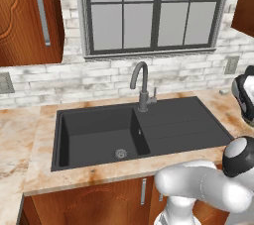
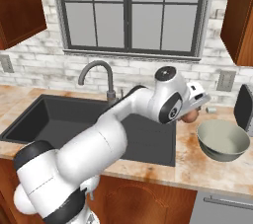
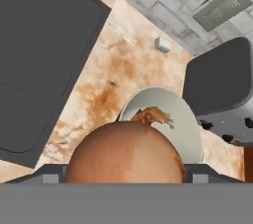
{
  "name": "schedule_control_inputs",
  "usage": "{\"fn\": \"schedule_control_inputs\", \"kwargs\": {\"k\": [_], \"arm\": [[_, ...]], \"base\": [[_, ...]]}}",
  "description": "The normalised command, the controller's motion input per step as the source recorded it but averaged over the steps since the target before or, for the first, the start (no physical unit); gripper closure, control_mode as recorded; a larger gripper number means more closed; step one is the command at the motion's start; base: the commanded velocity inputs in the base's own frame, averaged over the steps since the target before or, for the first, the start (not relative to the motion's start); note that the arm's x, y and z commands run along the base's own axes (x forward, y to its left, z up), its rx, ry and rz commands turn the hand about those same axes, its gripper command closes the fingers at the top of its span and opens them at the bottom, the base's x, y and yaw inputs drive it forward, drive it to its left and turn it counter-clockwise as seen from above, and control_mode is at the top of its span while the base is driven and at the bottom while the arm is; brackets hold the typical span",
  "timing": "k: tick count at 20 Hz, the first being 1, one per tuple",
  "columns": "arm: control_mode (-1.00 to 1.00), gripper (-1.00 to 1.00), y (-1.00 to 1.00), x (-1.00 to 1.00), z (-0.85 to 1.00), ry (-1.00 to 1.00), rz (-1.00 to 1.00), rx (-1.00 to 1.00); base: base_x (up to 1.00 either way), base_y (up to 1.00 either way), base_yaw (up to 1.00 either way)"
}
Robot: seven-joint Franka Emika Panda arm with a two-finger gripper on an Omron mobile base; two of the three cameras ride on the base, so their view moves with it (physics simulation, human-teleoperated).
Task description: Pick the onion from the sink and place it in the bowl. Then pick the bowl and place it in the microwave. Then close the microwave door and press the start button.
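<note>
Tool (image 2: 193, 113) holds the onion (image 3: 123, 151) across its middle near the bowl (image 2: 223, 140); it looks light, firm, smooth-skinned, apt to roll.

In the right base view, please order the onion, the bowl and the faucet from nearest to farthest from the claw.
1. Onion: between the fingers of the claw.
2. Bowl: on the counter, below and to the right.
3. Faucet: behind the sink, far left.

Onion (image 3: 123, 153) large in foreground, seated between jaws, grey finger pads (image 3: 49, 174) at either side. Bowl (image 3: 185, 124) beyond onion, on marbled counter (image 3: 118, 65), partly hidden by onion. Dark sink (image 3: 39, 60) at left. Brick wall with outlet (image 3: 222, 7) at top right.
</note>
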Motion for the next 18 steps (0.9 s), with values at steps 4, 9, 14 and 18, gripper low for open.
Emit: {"fn": "schedule_control_inputs", "kwargs": {"k": [4,9,14,18], "arm": [[-1.00,1.00,-0.98,0.34,-0.17,0.00,0.00,-0.01],[-1.00,1.00,-0.66,0.18,-0.32,0.03,-0.01,0.01],[-1.00,1.00,-0.37,0.24,-0.39,0.01,0.00,0.07],[-1.00,1.00,-0.15,0.36,-0.47,0.07,0.00,0.03]], "base": [[0.00,0.00,0.00],[0.00,0.00,0.00],[0.00,0.00,0.00],[0.00,0.00,0.00]]}}
